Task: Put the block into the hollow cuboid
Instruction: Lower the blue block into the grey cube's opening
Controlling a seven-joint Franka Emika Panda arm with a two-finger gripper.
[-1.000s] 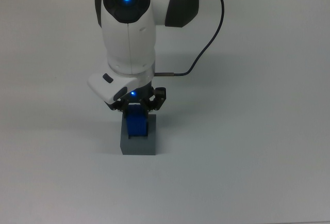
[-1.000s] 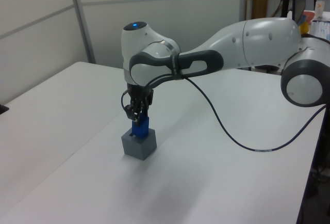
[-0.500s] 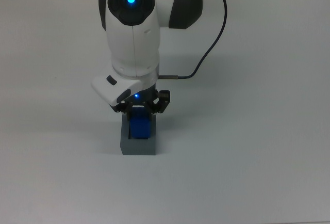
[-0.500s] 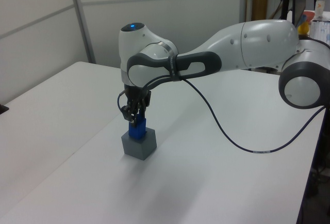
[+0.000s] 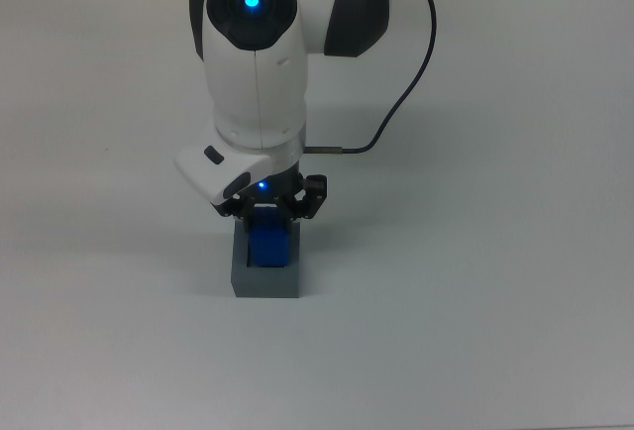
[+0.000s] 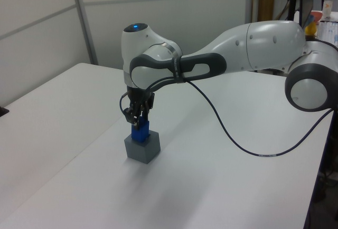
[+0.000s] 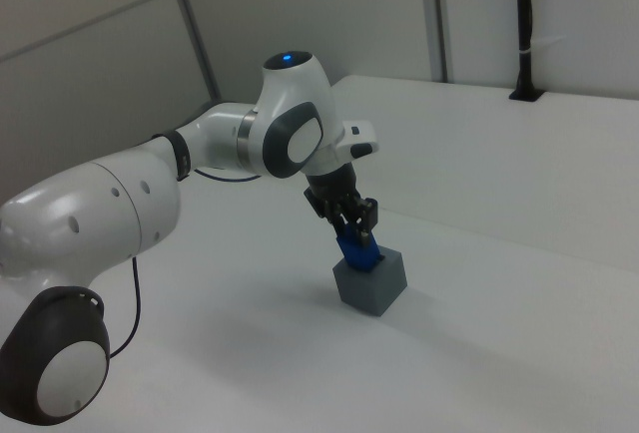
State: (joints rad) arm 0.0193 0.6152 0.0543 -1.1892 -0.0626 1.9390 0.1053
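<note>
The blue block (image 5: 268,246) is pinched upright by the end effector (image 5: 269,210), directly below it, lower end at the top of the grey hollow cuboid's (image 5: 265,278) recess, mid-counter (image 5: 495,301).

Block (image 5: 268,247) lower part visible above hollow cuboid (image 5: 265,281).

No readable text, labels, brands or numbers anywhere, robot arm (image 6: 253,44) plain white and grey, colourful items on a far shelf (image 6: 322,12) perhaps labelled, too small to tell
</note>
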